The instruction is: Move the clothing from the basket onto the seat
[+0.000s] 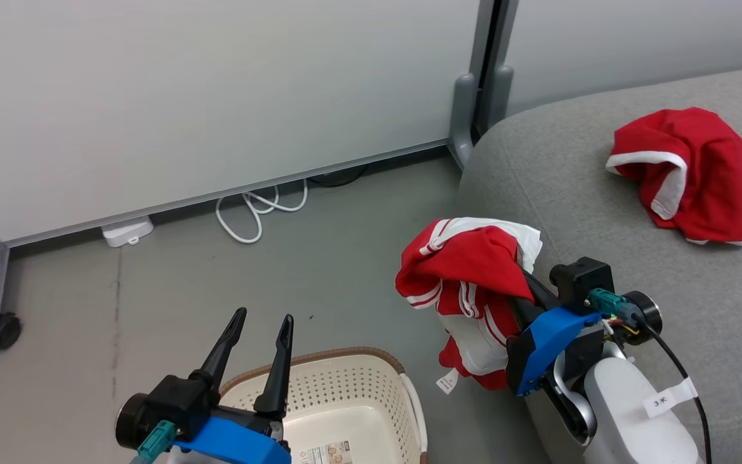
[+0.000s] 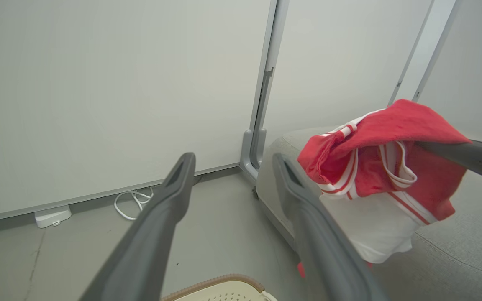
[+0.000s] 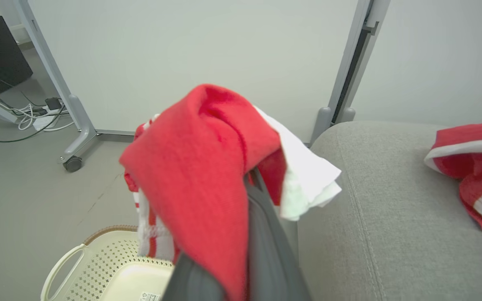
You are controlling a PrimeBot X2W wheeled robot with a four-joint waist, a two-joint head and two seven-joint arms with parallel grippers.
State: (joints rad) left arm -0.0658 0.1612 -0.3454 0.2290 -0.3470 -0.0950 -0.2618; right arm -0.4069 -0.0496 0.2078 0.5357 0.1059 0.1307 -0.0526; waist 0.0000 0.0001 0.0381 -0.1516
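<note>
My right gripper (image 1: pixel 518 278) is shut on a red garment with white stripes and panels (image 1: pixel 467 277), which hangs in the air beside the grey seat's (image 1: pixel 577 200) left edge, a small white tag dangling below. The same garment (image 3: pixel 207 167) drapes over the fingers in the right wrist view and shows at the right of the left wrist view (image 2: pixel 375 175). Another red garment with white trim (image 1: pixel 693 174) lies crumpled on the seat. The cream basket (image 1: pixel 345 399) with its brown rim stands on the floor below, and it looks empty. My left gripper (image 1: pixel 260 336) is open over the basket.
A grey partition wall (image 1: pixel 216 96) on castor feet (image 1: pixel 4 330) stands behind. A white cable (image 1: pixel 258 209) and a small white box (image 1: pixel 127 232) lie at its base. Grey floor (image 1: pixel 216 283) stretches between wall and basket.
</note>
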